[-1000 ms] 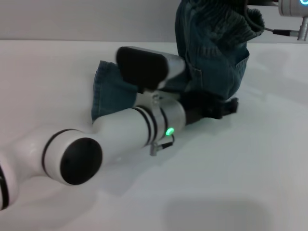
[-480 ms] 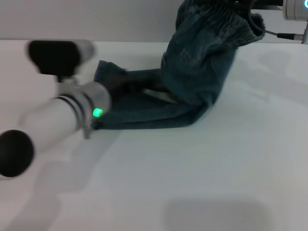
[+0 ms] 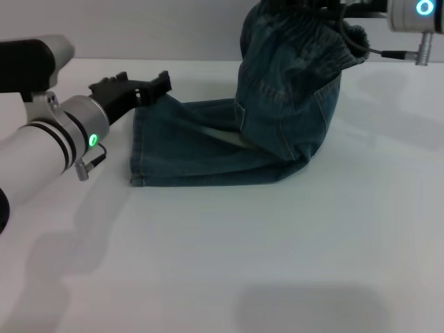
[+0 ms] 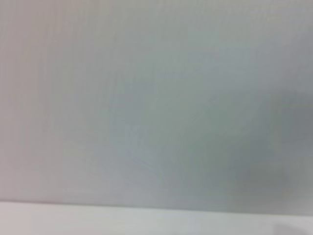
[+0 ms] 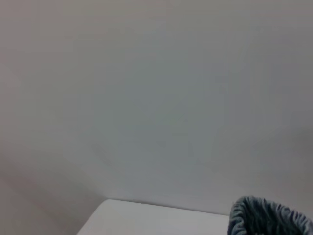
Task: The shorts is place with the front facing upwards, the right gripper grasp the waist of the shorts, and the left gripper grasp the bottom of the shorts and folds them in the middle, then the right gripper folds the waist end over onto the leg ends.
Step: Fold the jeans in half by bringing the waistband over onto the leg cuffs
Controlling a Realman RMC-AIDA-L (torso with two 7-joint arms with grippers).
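The blue-green denim shorts (image 3: 208, 149) lie folded lengthwise on the white table (image 3: 277, 250). Their straight hemmed leg ends (image 3: 137, 149) point left and rest flat. The gathered waist (image 3: 305, 31) hangs lifted at the top of the head view, with my right gripper (image 3: 331, 5) shut on it; only a dark tip shows. A bit of that waistband (image 5: 269, 215) shows in the right wrist view. My left gripper (image 3: 137, 84), a black claw, hovers open just beyond the far corner of the hems, holding nothing.
The white-and-silver left arm (image 3: 48, 146) with its green ring reaches in from the left edge. The right arm's wrist (image 3: 413, 14) sits at the top right. The table's far edge (image 3: 194, 60) meets a plain wall behind the shorts.
My left arm has pulled back to the left, off the shorts, and its claw is still open. The lifted waist has shifted slightly left.
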